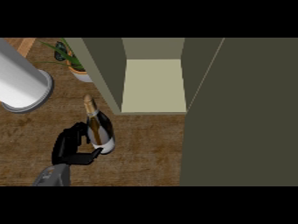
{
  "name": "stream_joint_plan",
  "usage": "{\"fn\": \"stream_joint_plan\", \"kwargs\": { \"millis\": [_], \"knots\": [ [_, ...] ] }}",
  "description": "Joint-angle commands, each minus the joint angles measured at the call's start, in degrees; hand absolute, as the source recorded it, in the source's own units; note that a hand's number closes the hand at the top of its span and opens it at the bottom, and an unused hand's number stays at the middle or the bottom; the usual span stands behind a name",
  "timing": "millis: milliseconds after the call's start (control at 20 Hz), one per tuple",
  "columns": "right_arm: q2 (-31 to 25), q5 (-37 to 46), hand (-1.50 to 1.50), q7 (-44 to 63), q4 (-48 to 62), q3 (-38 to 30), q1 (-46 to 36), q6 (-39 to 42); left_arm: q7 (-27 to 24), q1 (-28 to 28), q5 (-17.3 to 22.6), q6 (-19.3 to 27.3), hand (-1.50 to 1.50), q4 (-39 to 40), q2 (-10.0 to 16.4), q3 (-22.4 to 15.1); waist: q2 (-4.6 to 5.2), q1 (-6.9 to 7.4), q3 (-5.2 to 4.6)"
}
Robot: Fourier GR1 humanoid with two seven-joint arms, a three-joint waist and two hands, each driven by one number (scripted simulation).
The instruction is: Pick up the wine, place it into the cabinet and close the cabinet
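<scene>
Now in hand: the left hand (71,146) curls round the lower body of the wine bottle (99,129), at eight o'clock from centre on the grainy wooden counter (144,148).

Glossy dark glass, gold-foiled neck, slender shape. The matte olive cabinet (106,70) stands open at one o'clock of the bottle. The likely risk is that the low hold lets the tall bottle tip, or that its neck clips the cabinet wall.

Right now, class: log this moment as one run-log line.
left hand: curled round wine bottle | cabinet: door open | right hand: unseen
</scene>
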Motion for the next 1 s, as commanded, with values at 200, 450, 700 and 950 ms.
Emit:
{"fn": "stream_joint_plan", "kwargs": {
  "millis": [200,450,700,950],
  "knots": [
    [-3.74,-7.7,-1.5,1.33,-8.0,-6.13,5.28,2.78,1.65,2.33,-5.12,10.43,1.5,-9.79,0.72,-4.29,-0.11,0.13,0.07],
    [-0.8,-1.04,-1.5,1.19,-7.29,0.18,5.28,0.87,13.79,5.56,-5.7,17.28,1.5,-23.67,-5.43,-8.07,-0.19,0.49,0.07],
    [0.14,-0.08,-1.5,-1.45,-4.62,-0.54,5.32,0.78,24.32,10.87,-7.8,19.02,1.5,-38.93,-5.96,-12.93,-0.24,0.7,0.09],
    [-1.63,-4.83,-1.5,2.9,-9.67,-2.03,5.78,0.52,33.13,3.23,-7.23,21.47,1.5,-38.52,-6.2,-13.14,-0.04,-0.07,0.03]
  ]
}}
